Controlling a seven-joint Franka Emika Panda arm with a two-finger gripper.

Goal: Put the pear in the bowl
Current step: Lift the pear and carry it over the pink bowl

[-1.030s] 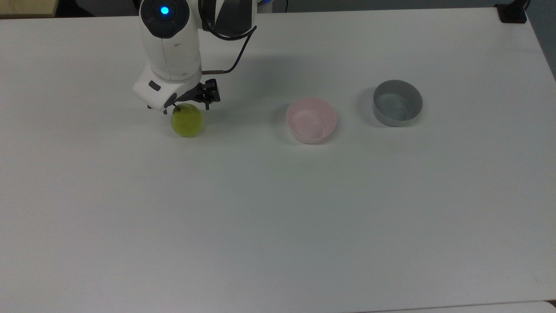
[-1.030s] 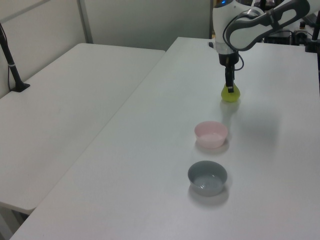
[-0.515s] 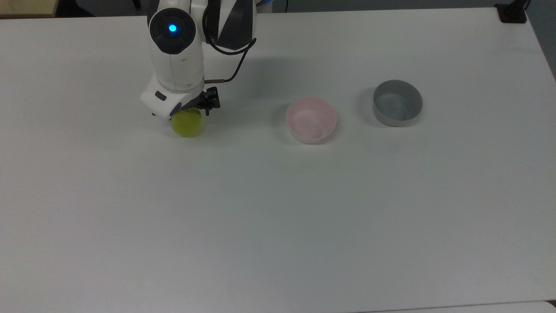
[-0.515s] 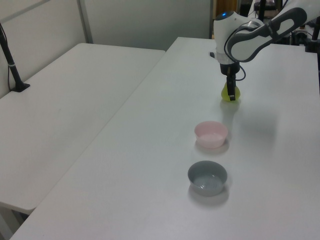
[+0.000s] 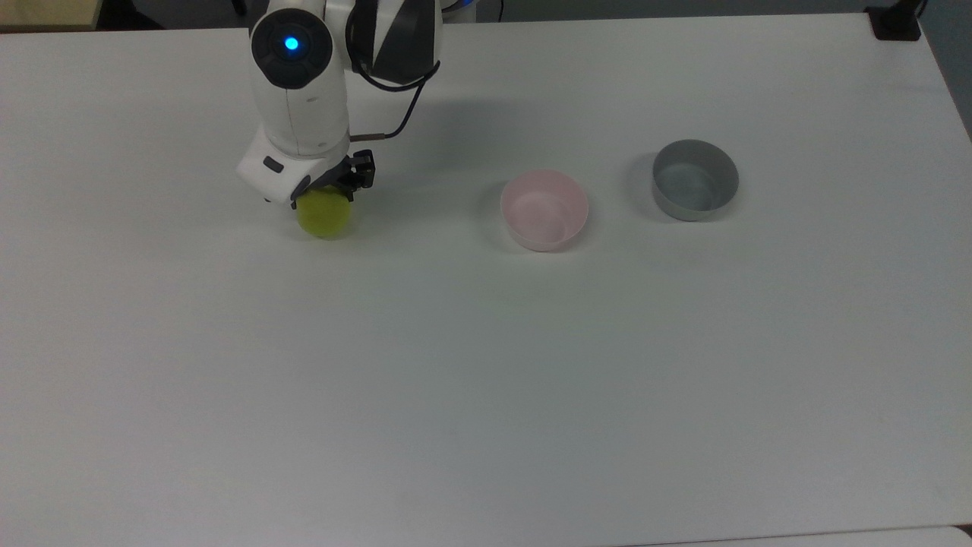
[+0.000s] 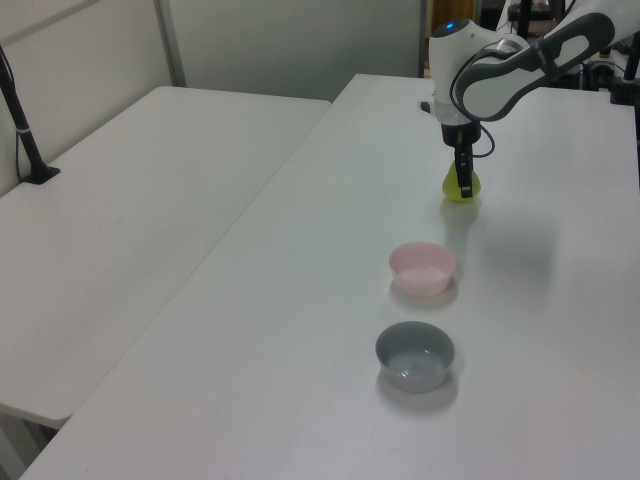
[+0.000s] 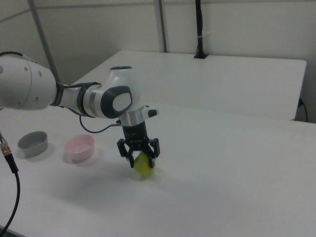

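The yellow-green pear [image 5: 326, 218] is at the top view's left on the white table, low at the tabletop; whether it still touches the table I cannot tell. My gripper [image 5: 323, 199] comes down on it from above, with one dark finger on each side of the fruit, shut on it. The right view shows the fingers [image 7: 132, 159] straddling the pear [image 7: 144, 168]. The hand hides the pear's top and stem. The pale pink bowl [image 5: 544, 210] stands empty to the top view's right of the pear, apart from it. In the left view the gripper [image 6: 462, 184] holds the pear [image 6: 452, 189] beyond the pink bowl [image 6: 422, 268].
A grey bowl [image 5: 694, 179] of similar size stands empty further to the top view's right of the pink one. A black clamp post [image 5: 896, 21] sits at the table's far right corner. A second white table [image 6: 130, 210] adjoins in the left view.
The gripper came down over the pear and closed around it. Since half a second ago the arm and the pear have shifted slightly to the top view's left.
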